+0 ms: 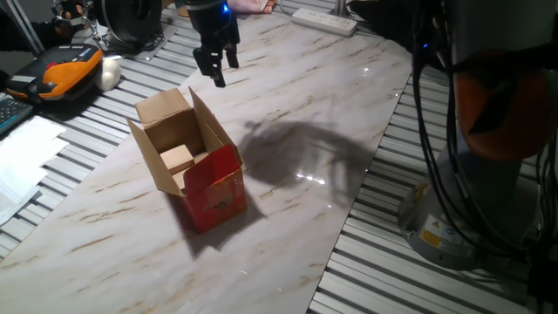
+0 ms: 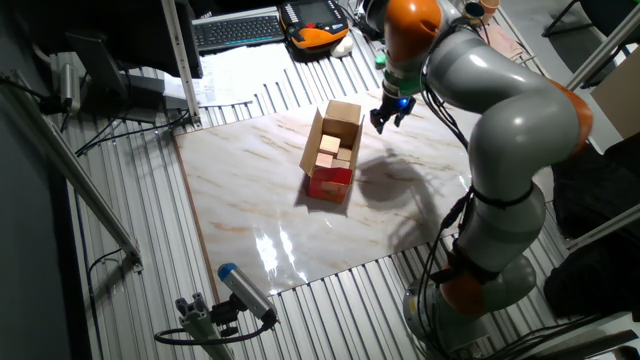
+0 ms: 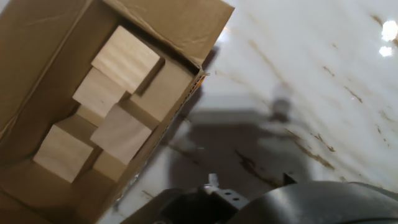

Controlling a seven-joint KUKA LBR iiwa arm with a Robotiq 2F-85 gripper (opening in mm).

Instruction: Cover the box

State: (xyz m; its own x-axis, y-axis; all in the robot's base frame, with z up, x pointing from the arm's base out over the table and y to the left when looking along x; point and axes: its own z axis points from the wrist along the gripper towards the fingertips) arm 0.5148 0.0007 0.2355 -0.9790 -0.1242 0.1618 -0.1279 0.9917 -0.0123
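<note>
The box (image 1: 216, 190) stands on the marble tabletop (image 1: 105, 235), glossy red outside and brown inside, with its top flaps standing open. Several pale wooden blocks (image 1: 178, 158) lie inside it. In the other fixed view the box (image 2: 331, 184) sits left of my arm, its blocks (image 2: 330, 150) showing. My gripper (image 1: 216, 70) hangs in the air beyond the box's far flap, fingers apart and holding nothing. It (image 2: 386, 120) is to the right of the box's far end. The hand view looks down into the box (image 3: 37, 37) at the blocks (image 3: 124, 59); parts of my gripper show at its bottom edge.
A white power strip (image 1: 324, 21) lies at the table's far end. An orange device (image 1: 70, 70) and papers (image 1: 22, 157) sit on the slatted bench at the left. My arm's base (image 1: 445, 218) stands at the right. A keyboard (image 2: 238, 32) is at the back.
</note>
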